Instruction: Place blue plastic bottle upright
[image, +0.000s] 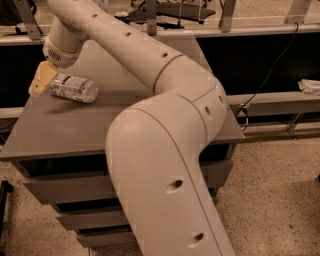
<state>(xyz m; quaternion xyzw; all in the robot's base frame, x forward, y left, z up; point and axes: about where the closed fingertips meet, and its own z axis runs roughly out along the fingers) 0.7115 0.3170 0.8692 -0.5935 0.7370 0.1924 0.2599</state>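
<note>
The blue plastic bottle (75, 88) lies on its side at the back left of the grey table (60, 130), its clear body and white-bluish label showing. My gripper (42, 79), with yellowish tips, sits at the bottle's left end, low over the table and touching or nearly touching it. The bottle's cap end is hidden behind the gripper. My large cream arm (160, 150) crosses the middle of the view and hides much of the tabletop.
Drawers (60, 192) sit under the tabletop. A dark rail and shelf (265, 100) run behind and to the right. A black cable (260, 85) hangs at the right. Speckled floor (270, 200) lies at the lower right.
</note>
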